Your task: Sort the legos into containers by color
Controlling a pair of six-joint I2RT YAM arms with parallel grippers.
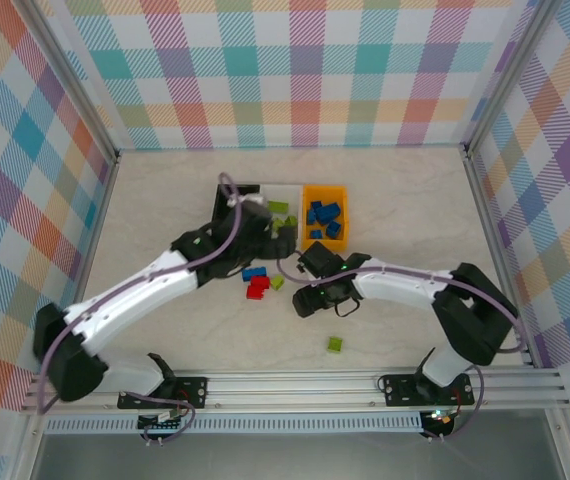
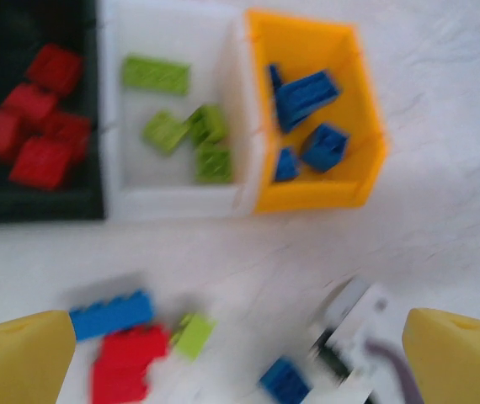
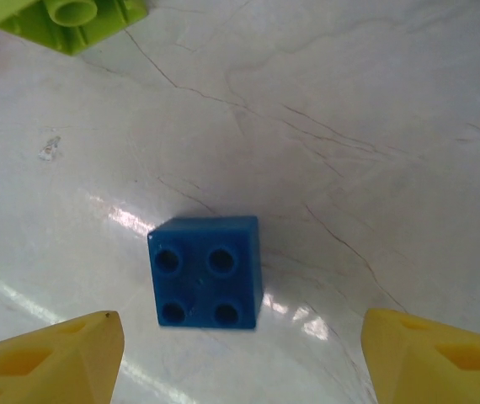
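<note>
Three containers stand in a row: a black bin [image 2: 38,206] with red legos [image 2: 34,118], a white bin [image 2: 181,202] with lime green legos [image 2: 181,126], and an orange bin [image 2: 316,195] with blue legos [image 2: 307,109]. My left gripper [image 2: 240,362] hangs open and empty just in front of them, above a loose blue brick [image 2: 112,313], a red one [image 2: 126,362] and a green one [image 2: 191,334]. My right gripper [image 3: 240,358] is open low over the table. A small blue brick [image 3: 206,273] lies studs up between its fingers, touching neither.
Another green brick [image 1: 335,344] lies alone nearer the arm bases. A green brick [image 3: 63,21] lies just beyond the right gripper. The two arms are close together in mid-table; the right gripper [image 2: 354,328] sits just right of the loose pile. Checked walls enclose the table.
</note>
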